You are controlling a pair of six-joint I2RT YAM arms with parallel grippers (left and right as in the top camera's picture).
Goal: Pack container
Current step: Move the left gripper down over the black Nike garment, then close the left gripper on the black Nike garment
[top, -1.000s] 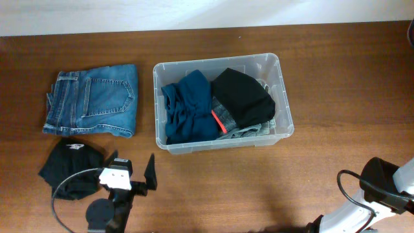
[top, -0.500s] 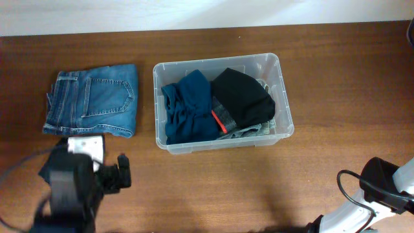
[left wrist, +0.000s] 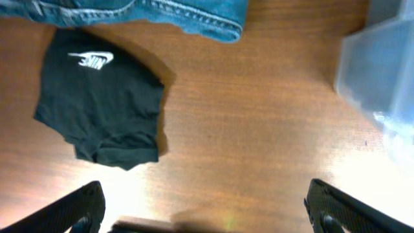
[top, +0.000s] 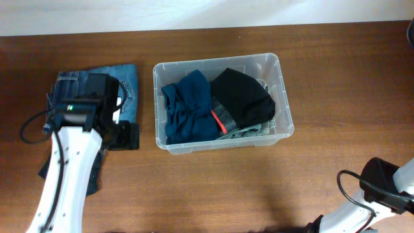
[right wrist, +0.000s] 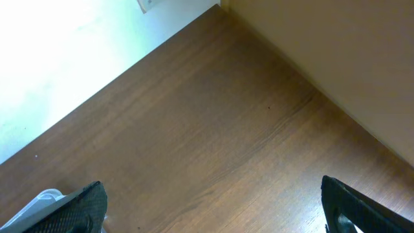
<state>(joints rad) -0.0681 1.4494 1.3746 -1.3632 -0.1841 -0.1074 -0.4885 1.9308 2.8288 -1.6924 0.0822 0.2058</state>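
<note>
Overhead, arm [top: 71, 162] covers black shirt [left wrist: 103, 110] (wrist shows logo [left wrist: 90, 60]); left pincer [left wrist: 207, 210], right pincer [right wrist: 213, 210] agape.

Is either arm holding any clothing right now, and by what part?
Nothing is held. The left gripper is open over the table, apart from the black Nike garment; the right gripper is open too, with only wood below it.
</note>
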